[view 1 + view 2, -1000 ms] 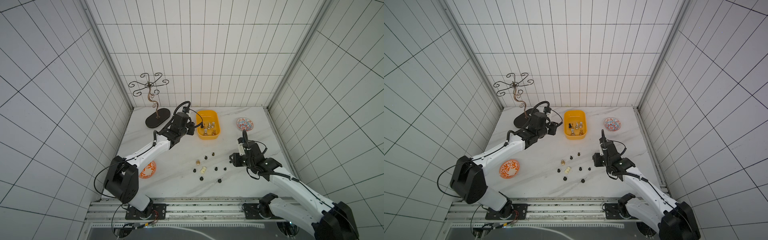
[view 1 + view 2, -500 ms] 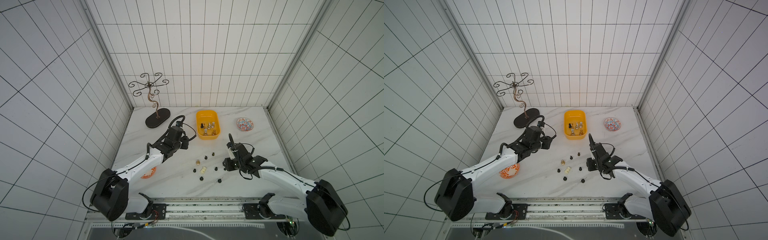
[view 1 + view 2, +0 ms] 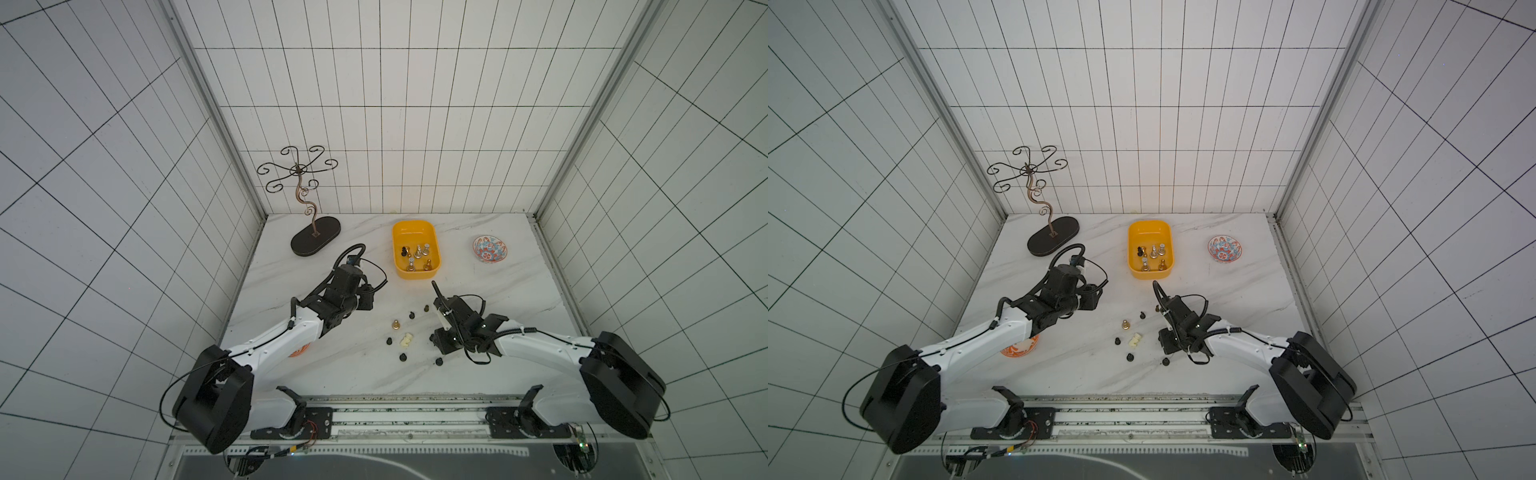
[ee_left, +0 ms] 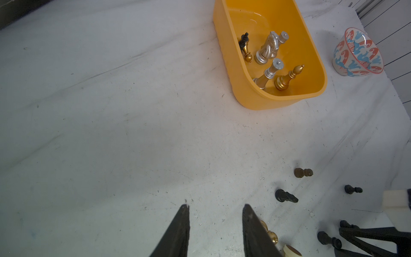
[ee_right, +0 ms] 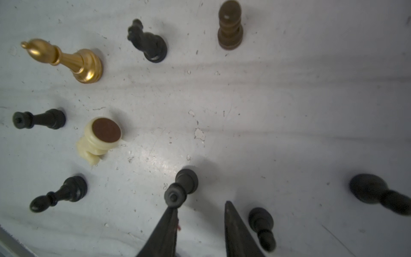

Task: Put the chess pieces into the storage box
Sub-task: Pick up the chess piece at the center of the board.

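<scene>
Chess pieces (image 5: 181, 187) flanking right hand (image 5: 201, 205), tight gaps

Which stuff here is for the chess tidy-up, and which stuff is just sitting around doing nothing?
For the job:
- yellow storage box
- chess pieces already inside it
- loose chess pieces

Just lying about:
- patterned bowl
- curly metal stand
- orange dish, partly hidden

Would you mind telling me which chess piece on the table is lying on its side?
The cream-white piece: its brown felt base is exposed, while the gold piece and dark pieces around it stand upright.
</scene>
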You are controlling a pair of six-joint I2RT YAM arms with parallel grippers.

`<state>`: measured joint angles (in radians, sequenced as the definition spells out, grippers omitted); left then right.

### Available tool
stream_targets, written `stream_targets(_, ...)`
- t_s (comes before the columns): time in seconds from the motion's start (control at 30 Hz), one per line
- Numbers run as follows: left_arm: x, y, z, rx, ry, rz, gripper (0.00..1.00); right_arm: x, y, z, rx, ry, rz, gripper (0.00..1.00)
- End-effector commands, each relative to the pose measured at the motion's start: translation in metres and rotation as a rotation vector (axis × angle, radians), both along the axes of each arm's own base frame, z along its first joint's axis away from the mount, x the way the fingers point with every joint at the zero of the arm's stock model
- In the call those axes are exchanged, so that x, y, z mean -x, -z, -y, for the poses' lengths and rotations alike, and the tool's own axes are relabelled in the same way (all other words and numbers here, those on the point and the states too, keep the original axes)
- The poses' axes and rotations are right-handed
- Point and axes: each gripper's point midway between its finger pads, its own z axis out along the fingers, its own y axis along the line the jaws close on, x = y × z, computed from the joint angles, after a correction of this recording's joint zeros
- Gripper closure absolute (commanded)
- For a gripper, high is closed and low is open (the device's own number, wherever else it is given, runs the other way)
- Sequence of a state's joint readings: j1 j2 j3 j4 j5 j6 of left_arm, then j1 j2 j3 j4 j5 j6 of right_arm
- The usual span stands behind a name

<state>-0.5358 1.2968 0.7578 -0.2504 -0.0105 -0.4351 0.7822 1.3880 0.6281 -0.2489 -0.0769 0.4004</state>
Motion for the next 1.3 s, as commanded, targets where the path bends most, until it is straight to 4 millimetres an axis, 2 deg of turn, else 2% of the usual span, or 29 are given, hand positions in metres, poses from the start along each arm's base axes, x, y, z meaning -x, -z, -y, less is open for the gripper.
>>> stream_targets(0.0, 0.002, -0.007, 0.004, 0.045, 0.002, 0.018, 0.61, -0.026, -0.034, -0.029, -0.064, -0.010, 0.095, 0.64)
stream_targets(0.3, 0.005, -0.001, 0.004, 0.045, 0.007, 0.005, 0.61, -0.031, -0.034, -0.040, -0.061, -0.021, 0.099, 0.67)
stream_targets(0.47, 0.007, 0.002, 0.003, 0.041, 0.006, 0.001, 0.61, -0.029, -0.031, -0.037, -0.048, -0.011, 0.090, 0.73)
stream_targets(0.87, 0.004, 0.000, 0.004, 0.043, 0.007, 0.004, 0.61, -0.025, -0.023, -0.025, -0.004, 0.007, 0.084, 0.78)
stream_targets(1.1, 0.003, -0.005, 0.005, 0.050, 0.007, 0.014, 0.61, -0.027, -0.028, -0.028, -0.008, -0.006, 0.090, 0.85)
stream_targets(1.27, 0.005, -0.007, 0.002, 0.043, 0.004, 0.016, 0.61, -0.034, -0.049, -0.035, -0.040, -0.019, 0.126, 0.86)
